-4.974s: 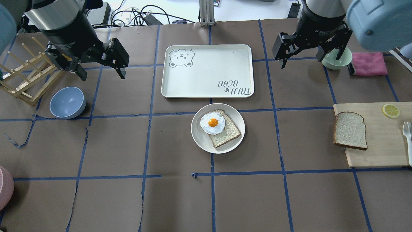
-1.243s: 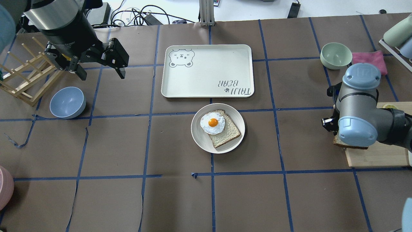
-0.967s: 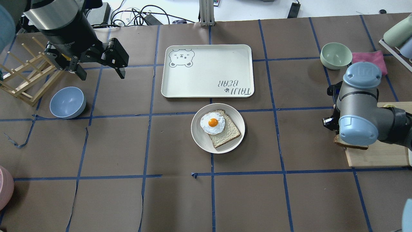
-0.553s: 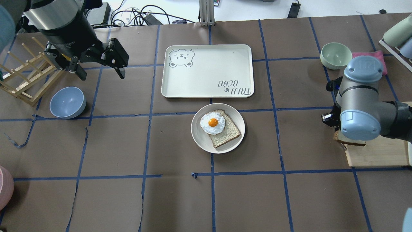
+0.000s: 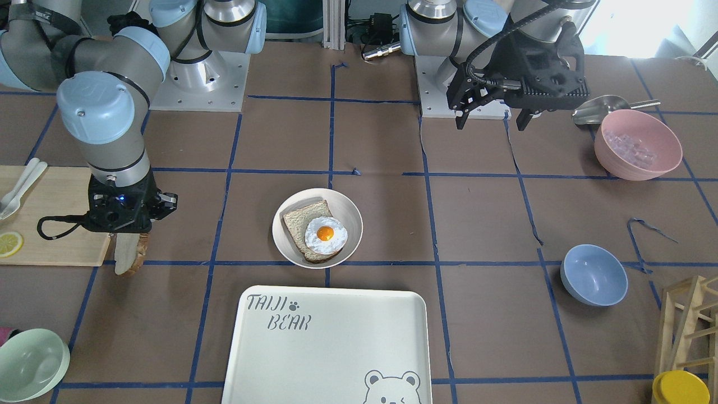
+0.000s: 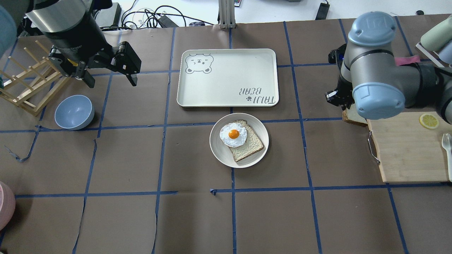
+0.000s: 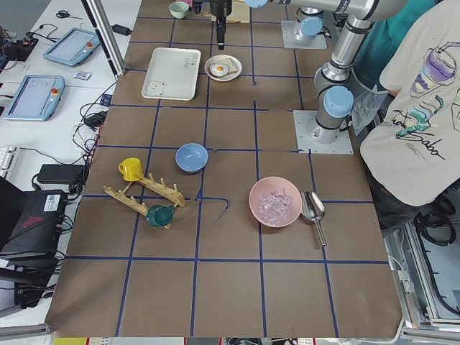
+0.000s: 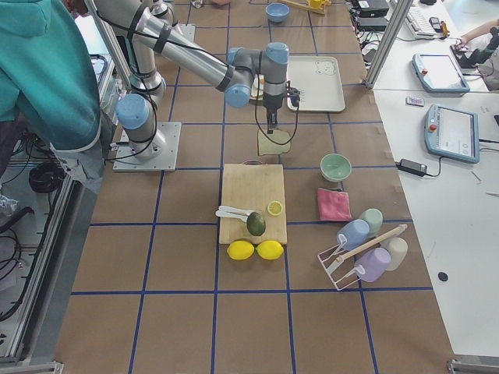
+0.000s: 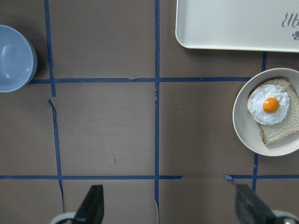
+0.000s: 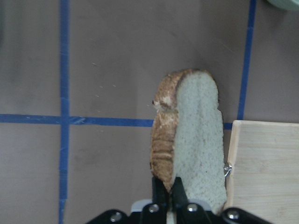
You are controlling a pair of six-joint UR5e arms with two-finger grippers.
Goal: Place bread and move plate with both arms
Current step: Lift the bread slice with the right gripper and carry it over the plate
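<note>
Since the preceding frames the right arm has swung off the wooden cutting board and now stands over the brown table, beside the board's corner on the side toward the bear tray. The left arm is unchanged, and its left gripper is spread wide and empty. We find the plate, carrying the egg-topped slice, where it was, well apart from the bread. The bread hangs edge-on beneath the right gripper, which pinches its side crust, rounded end sideways.
</note>
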